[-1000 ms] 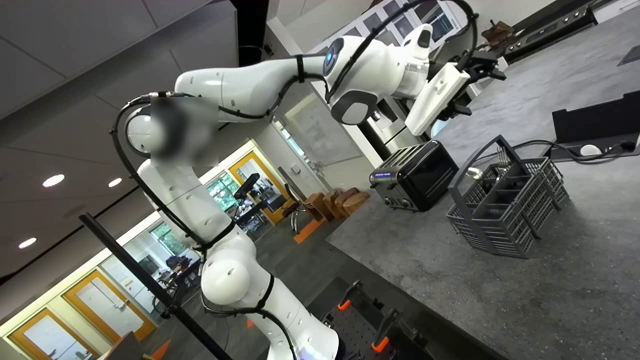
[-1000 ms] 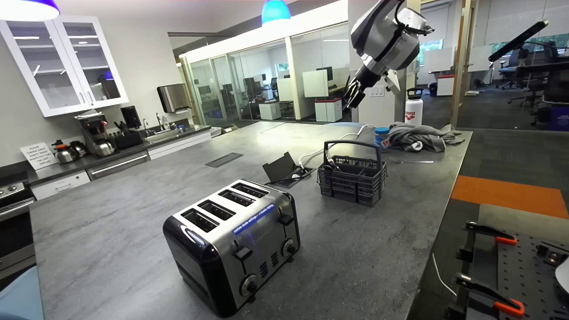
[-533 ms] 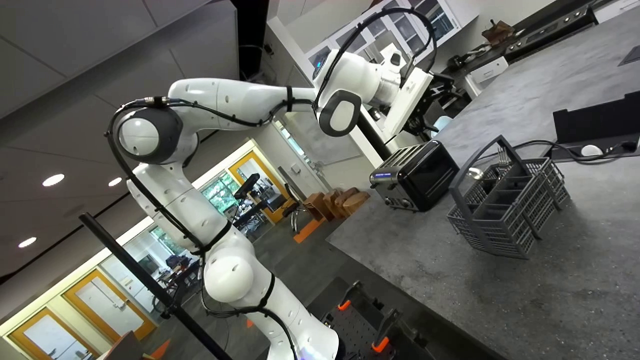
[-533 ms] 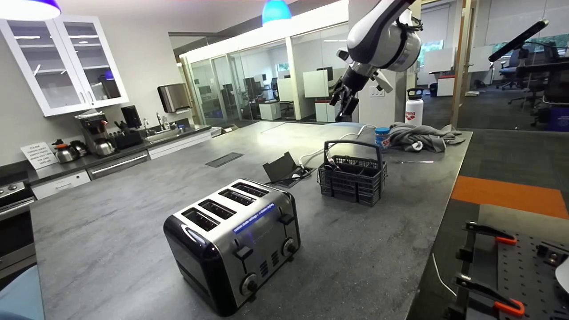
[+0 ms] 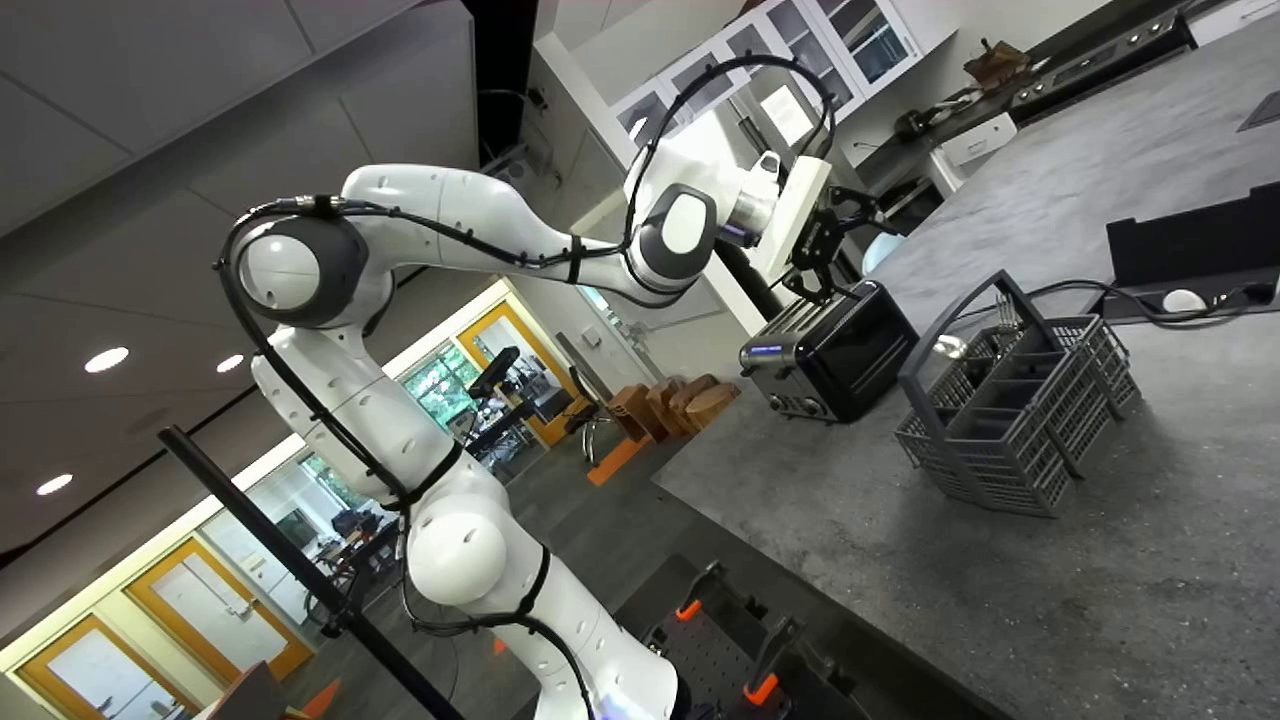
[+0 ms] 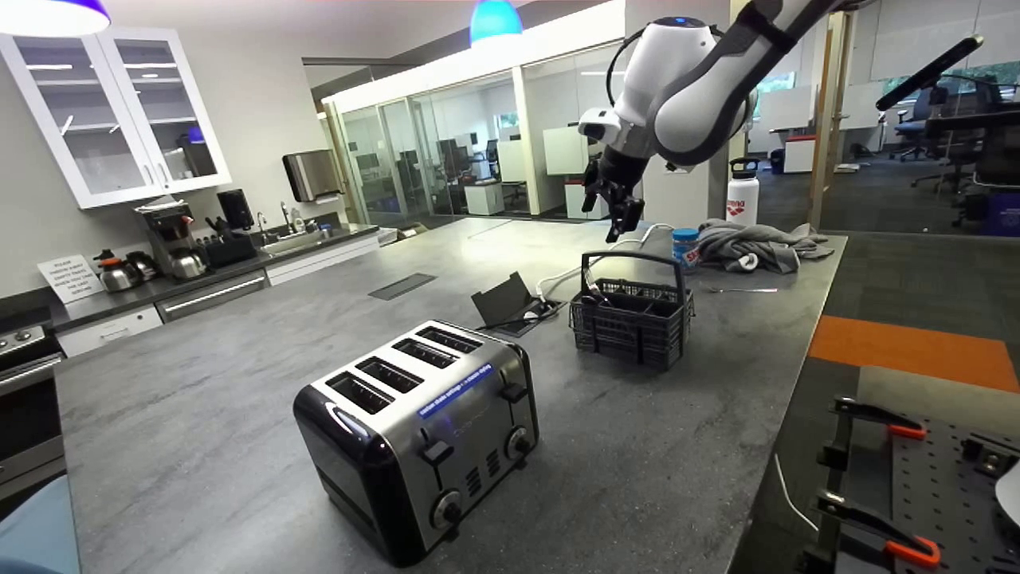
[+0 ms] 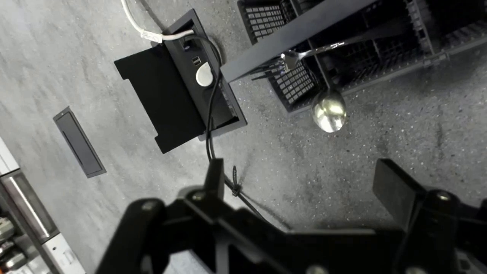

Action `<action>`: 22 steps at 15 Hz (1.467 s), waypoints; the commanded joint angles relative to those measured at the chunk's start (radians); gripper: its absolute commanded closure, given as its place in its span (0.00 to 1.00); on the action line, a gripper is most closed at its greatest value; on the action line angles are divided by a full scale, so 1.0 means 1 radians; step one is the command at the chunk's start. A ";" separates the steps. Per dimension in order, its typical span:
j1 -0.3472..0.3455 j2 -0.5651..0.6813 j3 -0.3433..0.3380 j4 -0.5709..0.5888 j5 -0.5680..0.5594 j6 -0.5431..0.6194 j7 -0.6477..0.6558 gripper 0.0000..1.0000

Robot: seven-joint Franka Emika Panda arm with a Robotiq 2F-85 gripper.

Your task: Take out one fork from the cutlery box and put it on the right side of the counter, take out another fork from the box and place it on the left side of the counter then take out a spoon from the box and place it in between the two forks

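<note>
Wrist view: the gripper [image 7: 304,182] is spread wide; in the cutlery box [image 7: 296,85] on the counter [image 7: 289,163], a fork [image 7: 291,61] and the spoon [image 7: 329,112] are held with their heads pointing up.

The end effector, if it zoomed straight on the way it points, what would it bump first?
Probably the speckled counter, between the spoon and the black cable in the wrist view. Depth is unclear, so the open end effector might brush spoon or cable first.

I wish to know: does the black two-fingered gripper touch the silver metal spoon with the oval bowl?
Apart. In the wrist view, flat grey speckled counter shows plainly between the open gripper and the spoon.
</note>
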 commanded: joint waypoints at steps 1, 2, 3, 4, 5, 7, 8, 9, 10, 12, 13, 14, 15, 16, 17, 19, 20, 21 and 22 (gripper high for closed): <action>-0.004 -0.035 0.025 -0.007 -0.284 -0.090 0.178 0.00; 0.004 -0.036 0.030 -0.006 -0.345 -0.114 0.208 0.00; 0.010 -0.035 0.037 -0.004 -0.403 -0.140 0.234 0.00; 0.004 -0.035 0.058 -0.004 -0.438 -0.171 0.236 0.00; 0.009 -0.034 0.067 -0.005 -0.467 -0.199 0.239 0.00; 0.013 -0.026 0.086 -0.003 -0.525 -0.251 0.241 0.00; 0.014 -0.021 0.092 -0.001 -0.554 -0.267 0.246 0.00; 0.014 -0.016 0.096 -0.001 -0.569 -0.281 0.237 0.00; 0.008 -0.013 0.095 0.001 -0.595 -0.283 0.254 0.00; 0.009 -0.005 0.092 0.002 -0.558 -0.258 0.221 0.00; 0.008 -0.004 0.091 0.002 -0.563 -0.259 0.221 0.00; 0.008 -0.004 0.091 0.002 -0.566 -0.259 0.221 0.00; 0.008 -0.004 0.091 0.002 -0.566 -0.259 0.221 0.00; 0.008 -0.004 0.091 0.002 -0.566 -0.259 0.221 0.00; 0.008 0.018 0.091 0.017 -0.571 -0.266 0.218 0.00; 0.012 0.043 0.097 0.039 -0.584 -0.273 0.229 0.00; 0.017 0.055 0.101 0.047 -0.568 -0.280 0.202 0.00; 0.020 0.068 0.104 0.056 -0.572 -0.280 0.195 0.00; 0.022 0.077 0.107 0.065 -0.586 -0.284 0.203 0.00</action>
